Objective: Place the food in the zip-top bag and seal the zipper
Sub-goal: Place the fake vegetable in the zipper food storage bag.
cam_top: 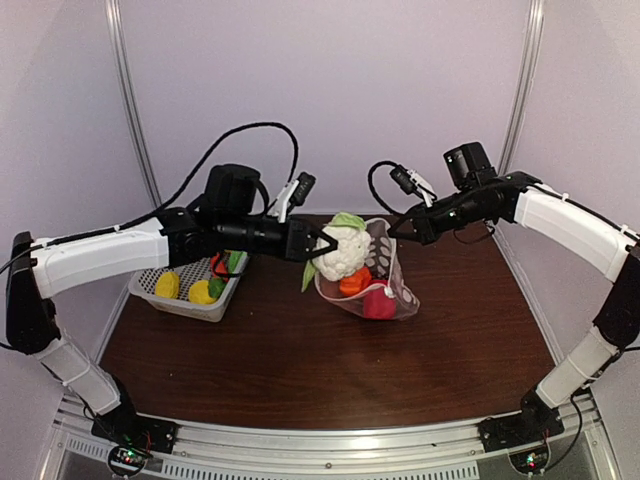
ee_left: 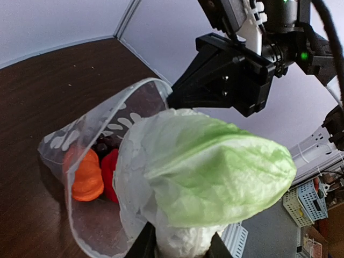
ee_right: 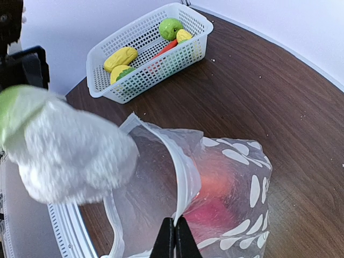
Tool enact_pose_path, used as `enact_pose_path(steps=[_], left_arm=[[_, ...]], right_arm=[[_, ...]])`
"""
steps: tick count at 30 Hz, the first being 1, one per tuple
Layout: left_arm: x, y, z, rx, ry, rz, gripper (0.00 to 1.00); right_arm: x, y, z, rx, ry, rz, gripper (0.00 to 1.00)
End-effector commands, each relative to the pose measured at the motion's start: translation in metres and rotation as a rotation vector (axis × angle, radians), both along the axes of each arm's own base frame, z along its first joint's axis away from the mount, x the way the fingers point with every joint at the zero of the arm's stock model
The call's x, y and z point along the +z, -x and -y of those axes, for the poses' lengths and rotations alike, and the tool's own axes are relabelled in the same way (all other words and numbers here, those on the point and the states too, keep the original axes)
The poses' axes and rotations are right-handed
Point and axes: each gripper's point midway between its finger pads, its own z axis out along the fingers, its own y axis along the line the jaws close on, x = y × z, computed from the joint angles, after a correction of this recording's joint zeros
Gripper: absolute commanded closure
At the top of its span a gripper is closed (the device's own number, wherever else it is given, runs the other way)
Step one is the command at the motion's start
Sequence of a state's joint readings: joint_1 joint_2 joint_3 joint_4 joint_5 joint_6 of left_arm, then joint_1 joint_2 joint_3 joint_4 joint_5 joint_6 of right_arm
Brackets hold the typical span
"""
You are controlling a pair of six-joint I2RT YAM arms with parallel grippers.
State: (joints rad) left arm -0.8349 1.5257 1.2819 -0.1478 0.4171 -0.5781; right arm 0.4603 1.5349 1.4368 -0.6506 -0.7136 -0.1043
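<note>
My left gripper (cam_top: pixel 322 244) is shut on a white toy cauliflower with green leaves (cam_top: pixel 343 250) and holds it at the open mouth of the zip-top bag (cam_top: pixel 392 270). It fills the left wrist view (ee_left: pixel 215 172), with my fingers (ee_left: pixel 141 244) clamped on its white head. My right gripper (cam_top: pixel 392 229) is shut on the zipper (ee_right: pixel 183 177) at the bag's upper rim and holds the mouth up and open. An orange piece (ee_left: pixel 86 174) and a red piece (ee_left: pixel 110 172) lie inside the bag. The cauliflower also shows in the right wrist view (ee_right: pixel 70 156).
A white mesh basket (cam_top: pixel 155 292) stands at the left with yellow, green and red toy food (cam_top: pixel 205 290) in it; it also shows in the right wrist view (ee_right: pixel 102 86). The dark wood table (cam_top: pixel 300 360) is walled by pale panels behind and at the sides.
</note>
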Motion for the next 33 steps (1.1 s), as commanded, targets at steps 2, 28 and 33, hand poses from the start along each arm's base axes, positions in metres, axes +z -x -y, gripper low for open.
enact_pose_path(steps=[2,28,33], left_arm=[[0.005,0.0,0.046,-0.062,0.139,-0.054,0.85],[-0.119,-0.051,0.158,-0.022,0.07,-0.371,0.69],[-0.09,-0.04,0.152,-0.047,0.095,-0.365,0.4]], right_arm=[[0.011,-0.004,0.0,-0.016,-0.01,0.009,1.0],[0.011,0.037,-0.029,0.2,-0.053,-0.005,1.0],[0.02,0.023,-0.019,0.153,-0.054,0.02,1.0]])
